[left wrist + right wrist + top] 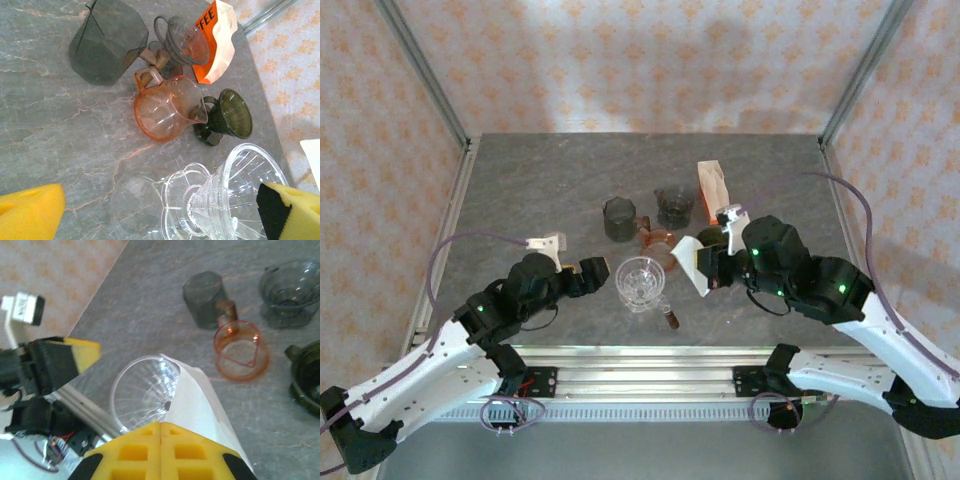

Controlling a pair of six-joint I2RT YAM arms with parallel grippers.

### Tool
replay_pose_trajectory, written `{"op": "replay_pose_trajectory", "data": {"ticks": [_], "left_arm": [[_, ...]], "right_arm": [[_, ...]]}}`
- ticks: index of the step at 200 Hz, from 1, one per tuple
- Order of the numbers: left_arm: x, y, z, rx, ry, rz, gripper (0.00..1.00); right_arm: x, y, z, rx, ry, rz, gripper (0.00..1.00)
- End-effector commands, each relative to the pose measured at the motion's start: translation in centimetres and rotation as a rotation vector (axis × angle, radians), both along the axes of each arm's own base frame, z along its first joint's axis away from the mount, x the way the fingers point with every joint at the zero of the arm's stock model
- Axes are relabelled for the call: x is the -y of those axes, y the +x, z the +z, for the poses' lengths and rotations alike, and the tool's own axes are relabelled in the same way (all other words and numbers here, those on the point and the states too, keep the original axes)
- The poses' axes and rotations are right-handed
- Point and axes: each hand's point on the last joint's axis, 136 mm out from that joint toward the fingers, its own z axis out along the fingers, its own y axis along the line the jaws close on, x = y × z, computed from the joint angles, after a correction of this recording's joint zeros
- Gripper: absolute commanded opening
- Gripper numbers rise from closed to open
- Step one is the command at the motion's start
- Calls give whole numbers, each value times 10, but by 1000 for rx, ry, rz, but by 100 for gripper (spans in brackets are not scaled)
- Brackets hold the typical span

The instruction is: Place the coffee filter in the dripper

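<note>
The right arm (820, 285) is raised high, the right fingers (130, 450) clamped on the coffee filter (200, 405) close to the dripper (142, 390). The left fingers (30, 210) stand wide apart beside the dripper.

In the left wrist view we see a smoky grey jug (107, 42) at upper left. An orange glass pitcher (162, 110) sits at centre, a dark green cone (230, 116) just right of it. An orange coffee bag (215, 45) lies at top, all on the grey marbled table (45, 125).
</note>
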Motion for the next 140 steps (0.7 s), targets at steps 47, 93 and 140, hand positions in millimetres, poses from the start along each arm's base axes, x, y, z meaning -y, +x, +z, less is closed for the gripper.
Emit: {"op": "replay_pose_trajectory", "data": {"ticks": [47, 93, 140], "left_arm": [[5, -1, 9, -24, -19, -20, 100], [7, -3, 21, -3, -26, -45, 100], [11, -3, 29, 14, -48, -64, 99]], "right_arm": [[-32, -13, 9, -73, -20, 81, 0], [-48, -6, 0, -136, -96, 84, 0], [-68, 5, -13, -179, -172, 89, 0]]}}
